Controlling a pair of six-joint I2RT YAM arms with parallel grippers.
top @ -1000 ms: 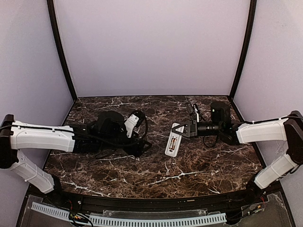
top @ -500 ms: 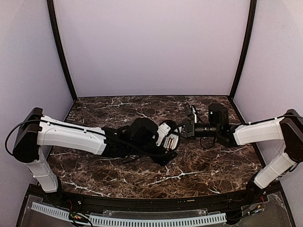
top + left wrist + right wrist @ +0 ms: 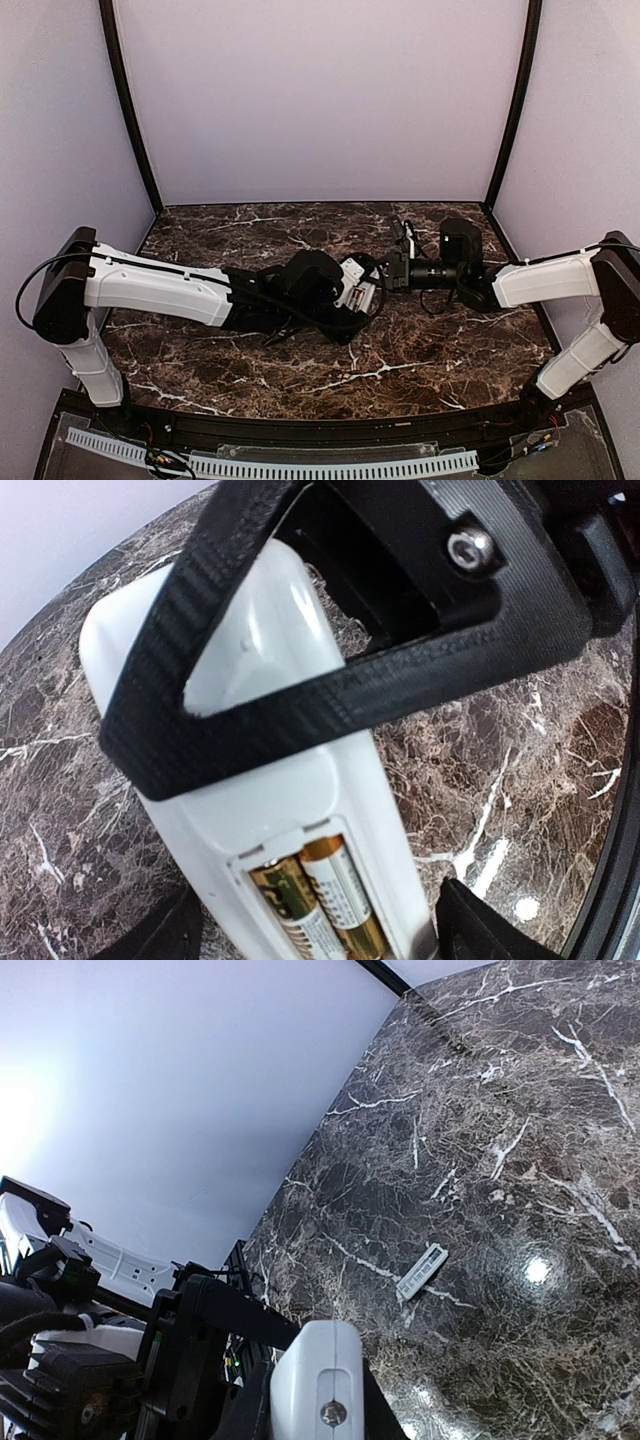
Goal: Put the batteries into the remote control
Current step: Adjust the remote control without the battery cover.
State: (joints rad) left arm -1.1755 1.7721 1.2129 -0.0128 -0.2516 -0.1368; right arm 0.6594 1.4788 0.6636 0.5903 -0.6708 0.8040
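Looking down on a dark marbled counter (image 3: 200, 350) boxed in by lilac walls. Finding the remote control (image 3: 270, 810) at the counter's middle, back up, two gold batteries (image 3: 320, 905) side by side in the open bay. Left end effector (image 3: 362, 292) open around that battery end, a finger beside each long side. Right end effector (image 3: 386, 275) resting one black triangular finger (image 3: 400, 670) across the other half; closed on it. Over on bare counter, a small flat white piece (image 3: 421, 1271), lying alone.

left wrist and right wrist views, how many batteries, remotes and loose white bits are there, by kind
batteries: 2
remote: 1
small flat white piece: 1
total: 4
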